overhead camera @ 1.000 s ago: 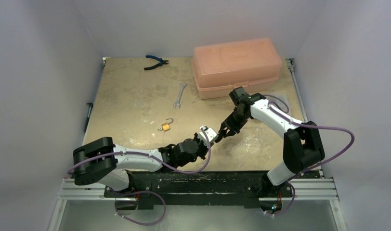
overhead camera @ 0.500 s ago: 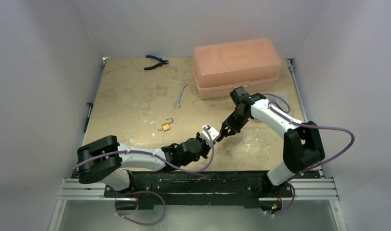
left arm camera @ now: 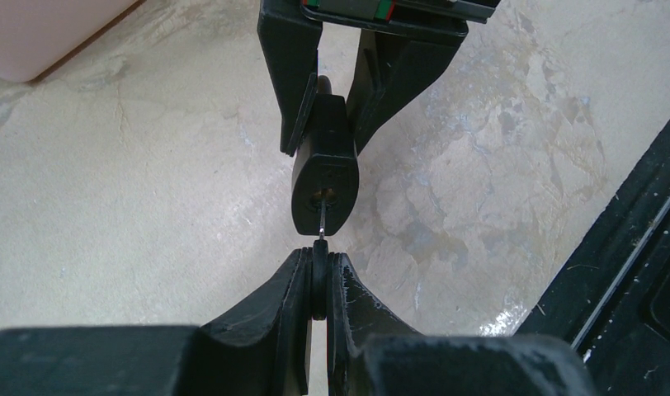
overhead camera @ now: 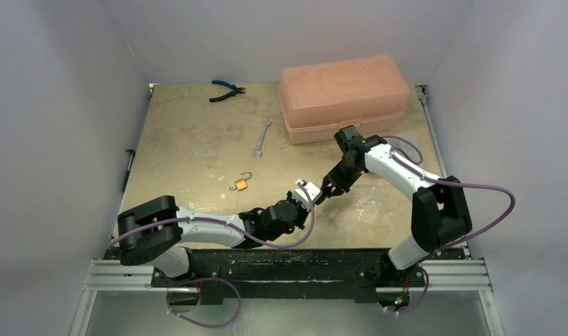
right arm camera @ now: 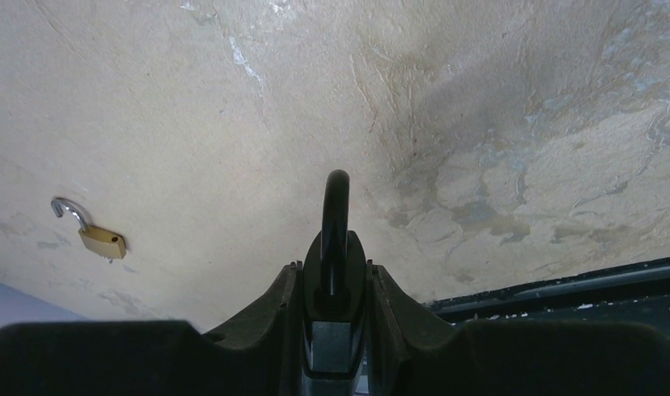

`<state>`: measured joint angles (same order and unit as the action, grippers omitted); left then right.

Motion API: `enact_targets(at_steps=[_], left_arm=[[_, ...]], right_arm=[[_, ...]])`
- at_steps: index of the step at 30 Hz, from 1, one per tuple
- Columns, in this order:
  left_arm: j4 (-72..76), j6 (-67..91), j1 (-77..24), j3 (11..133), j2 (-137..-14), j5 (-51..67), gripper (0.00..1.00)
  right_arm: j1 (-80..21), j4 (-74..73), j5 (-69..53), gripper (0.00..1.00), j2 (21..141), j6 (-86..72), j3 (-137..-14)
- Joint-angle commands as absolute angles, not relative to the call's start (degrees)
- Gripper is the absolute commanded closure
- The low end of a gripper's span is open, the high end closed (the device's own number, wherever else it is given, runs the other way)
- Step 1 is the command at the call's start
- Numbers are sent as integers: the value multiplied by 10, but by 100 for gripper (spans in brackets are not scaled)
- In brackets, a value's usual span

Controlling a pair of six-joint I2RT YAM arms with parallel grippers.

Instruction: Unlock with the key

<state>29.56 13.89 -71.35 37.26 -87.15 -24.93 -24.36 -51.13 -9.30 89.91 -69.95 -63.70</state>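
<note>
Key [left arm camera: 319,276]: gripped by its dark head, edge-on, between the fingers of the left gripper [left arm camera: 318,264], which are closed almost fully on it. The thin blade points straight away from the gripper, and its tip meets the keyhole in the underside of the black padlock [left arm camera: 323,177]. How deep the tip sits in the keyhole cannot be told.

Black padlock: clamped by its body between the fingers of the right gripper [left arm camera: 325,136], which stand partly apart at the width of the body. In the right wrist view the shackle is closed and projects forward beyond the fingertips.

Position: the two grippers meet tip to tip over the tabletop [overhead camera: 190,154], close to its near edge and a little right of centre.

Other items on the tabletop:
- brass padlock [overhead camera: 242,183], shackle open, lying left of the grippers and apart from them
- wrench [overhead camera: 261,138], beyond the brass padlock, towards the middle
- pink box [overhead camera: 344,98], lid closed, at the far right corner
- blue-handled pliers [overhead camera: 225,89], at the far edge, left of the box
</note>
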Motion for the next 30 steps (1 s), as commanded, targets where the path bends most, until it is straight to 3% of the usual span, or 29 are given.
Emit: enact_targets(at_steps=[1, 8, 18, 30], left_arm=[[305, 106, -713, 402, -877, -266, 100], [337, 11, -716, 383, -867, -222, 100], [346, 153, -715, 382, -862, -250, 100], [403, 80, -715, 354, -854, -205, 100]], right_arm=[[-255, -515, -162, 100, 870, -717, -650], [-255, -514, -163, 100, 873, -717, -651], [-255, -518, -163, 100, 875, -716, -656], [-259, -512, -168, 100, 873, -715, -658]])
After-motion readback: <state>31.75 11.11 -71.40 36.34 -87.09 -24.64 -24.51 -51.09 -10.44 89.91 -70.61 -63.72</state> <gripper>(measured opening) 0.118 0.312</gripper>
